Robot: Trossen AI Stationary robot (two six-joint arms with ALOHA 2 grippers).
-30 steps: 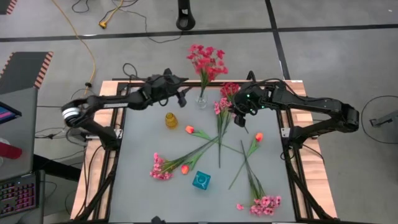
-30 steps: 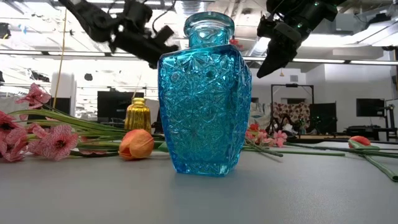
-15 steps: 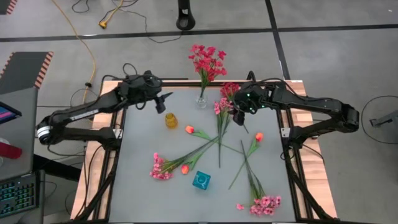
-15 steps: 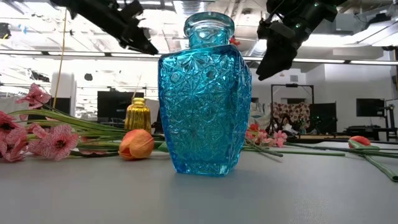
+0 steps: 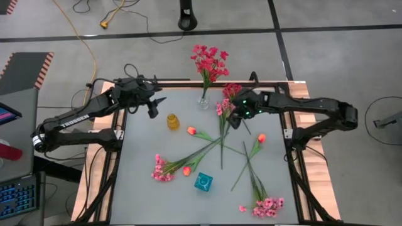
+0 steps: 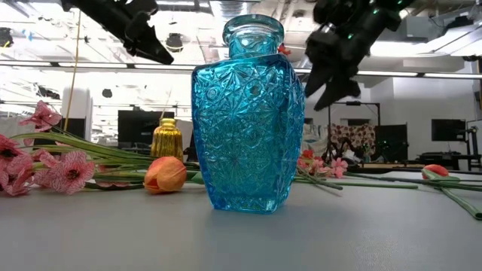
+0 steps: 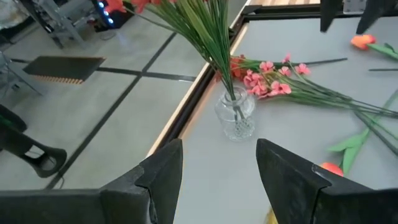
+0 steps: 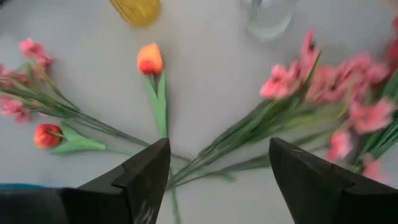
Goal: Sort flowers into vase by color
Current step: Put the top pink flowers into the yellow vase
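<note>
Grey bench (image 5: 144, 150) fills the high view, with flowers scattered across it: pink sprays (image 5: 162, 169) at the near left and near right, orange tulip buds (image 5: 191, 130) around the middle, and a pink and dark-red cluster (image 5: 227, 99) by the far edge. Dark-red blossoms (image 5: 208, 61) already stand in the clear vase (image 5: 203, 102), so that colour looks partly sorted. The right gripper (image 5: 233, 120) hovers with jaws released just over the far cluster, probably lining up a pick. The left gripper (image 5: 152, 108), jaws also released and empty, waits beside the yellow vase (image 5: 173, 121), clear of the other arm's working space.

From the low view, the blue vase (image 6: 248, 113) stands upright in front and empty, with a tulip bud (image 6: 165, 174) lying beside it.

Through the left wrist view, the clear vase (image 7: 236, 115) holds its green stems upright.

Through the right wrist view, spread fingers (image 8: 143, 180) frame the pink stems (image 8: 273, 118) lying on the bench below.
</note>
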